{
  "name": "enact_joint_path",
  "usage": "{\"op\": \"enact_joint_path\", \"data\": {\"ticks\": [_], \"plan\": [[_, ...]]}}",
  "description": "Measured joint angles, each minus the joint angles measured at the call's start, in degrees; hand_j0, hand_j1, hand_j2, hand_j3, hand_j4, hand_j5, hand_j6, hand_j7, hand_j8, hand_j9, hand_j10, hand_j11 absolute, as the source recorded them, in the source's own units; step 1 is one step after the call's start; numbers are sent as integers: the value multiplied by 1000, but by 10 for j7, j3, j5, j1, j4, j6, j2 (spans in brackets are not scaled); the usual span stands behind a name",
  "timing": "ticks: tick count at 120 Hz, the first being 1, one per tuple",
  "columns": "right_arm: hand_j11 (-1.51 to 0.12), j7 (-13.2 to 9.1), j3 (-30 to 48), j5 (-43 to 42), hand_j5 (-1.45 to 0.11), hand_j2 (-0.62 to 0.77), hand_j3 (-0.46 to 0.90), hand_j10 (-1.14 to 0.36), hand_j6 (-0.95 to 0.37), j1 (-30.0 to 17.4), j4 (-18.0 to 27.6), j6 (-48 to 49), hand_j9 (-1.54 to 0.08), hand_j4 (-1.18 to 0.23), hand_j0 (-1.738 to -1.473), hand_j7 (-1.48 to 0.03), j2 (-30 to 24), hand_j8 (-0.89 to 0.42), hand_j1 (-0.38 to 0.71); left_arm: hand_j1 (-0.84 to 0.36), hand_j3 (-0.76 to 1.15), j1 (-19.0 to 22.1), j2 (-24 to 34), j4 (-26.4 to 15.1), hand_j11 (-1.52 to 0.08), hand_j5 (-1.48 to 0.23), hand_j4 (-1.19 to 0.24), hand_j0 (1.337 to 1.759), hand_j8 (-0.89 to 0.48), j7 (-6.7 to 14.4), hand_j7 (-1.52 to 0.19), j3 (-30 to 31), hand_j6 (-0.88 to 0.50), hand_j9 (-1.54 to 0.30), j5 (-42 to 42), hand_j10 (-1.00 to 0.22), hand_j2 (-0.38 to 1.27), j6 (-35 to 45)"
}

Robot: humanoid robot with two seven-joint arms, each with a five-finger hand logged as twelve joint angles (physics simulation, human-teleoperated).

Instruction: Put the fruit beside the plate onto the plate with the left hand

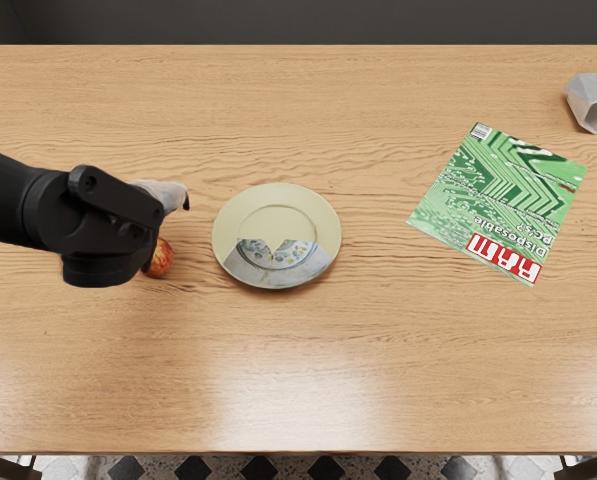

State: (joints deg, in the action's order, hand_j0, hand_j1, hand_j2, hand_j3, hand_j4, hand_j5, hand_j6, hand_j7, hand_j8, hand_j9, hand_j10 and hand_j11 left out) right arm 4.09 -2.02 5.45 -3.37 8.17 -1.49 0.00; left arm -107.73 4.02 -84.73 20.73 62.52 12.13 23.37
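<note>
A shiny round plate (276, 235) lies on the wooden table, left of centre. Just left of it sits a small red fruit (161, 257), mostly hidden under my left hand (148, 215). The left arm enters from the left edge, dark and bulky, and its wrist covers most of the fruit. One pale finger (166, 190) points right, toward the plate. How the remaining fingers stand relative to the fruit is hidden by the wrist. The right arm is out of view.
A green magazine (498, 203) lies flat to the right of the plate. A grey crumpled object (592, 101) sits near the far right edge. Bare wood surrounds the plate.
</note>
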Motion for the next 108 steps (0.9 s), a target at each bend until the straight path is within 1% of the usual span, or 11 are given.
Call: {"op": "enact_joint_path", "data": {"ticks": [49, 67, 78, 87, 108], "plan": [[-43, 0, 0, 0, -43, -7, 0, -33, -33, 0, 0, 0, -43, -33, -1658, -43, 0, -33, -310, 35, 0, 28, -11, 11, -341, -341, -263, 1658, -263, 0, -341, 4, -263, -341, -1, -262, 53, 2], [-43, 0, 0, 0, -43, -7, 0, -33, -33, 0, 0, 0, -43, -33, -1658, -43, 0, -33, -310, -3, 0, 43, -20, 26, -381, -381, -294, 1658, -294, 0, -381, 5, -294, -381, -1, -294, 59, 3], [-43, 0, 0, 0, -43, -7, 0, -33, -33, 0, 0, 0, -43, -33, -1658, -43, 0, -33, -310, -28, 0, 46, -20, 33, -419, -420, -322, 1658, -323, 0, -420, 5, -323, -419, -1, -322, 68, 3], [-43, 0, 0, 0, -43, -7, 0, -33, -33, 0, 0, 0, -43, -33, -1658, -43, 0, -33, -310, -30, 0, 49, -23, 36, -448, -450, -340, 1657, -341, 0, -449, 5, -341, -449, 0, -341, 131, 14], [-43, 0, 0, 0, -43, -7, 0, -33, -33, 0, 0, 0, -43, -33, -1658, -43, 0, -33, -310, -76, 0, 52, -25, 36, -493, -494, -376, 1658, -377, -1, -494, 5, -376, -493, -1, -377, 114, 32]]}}
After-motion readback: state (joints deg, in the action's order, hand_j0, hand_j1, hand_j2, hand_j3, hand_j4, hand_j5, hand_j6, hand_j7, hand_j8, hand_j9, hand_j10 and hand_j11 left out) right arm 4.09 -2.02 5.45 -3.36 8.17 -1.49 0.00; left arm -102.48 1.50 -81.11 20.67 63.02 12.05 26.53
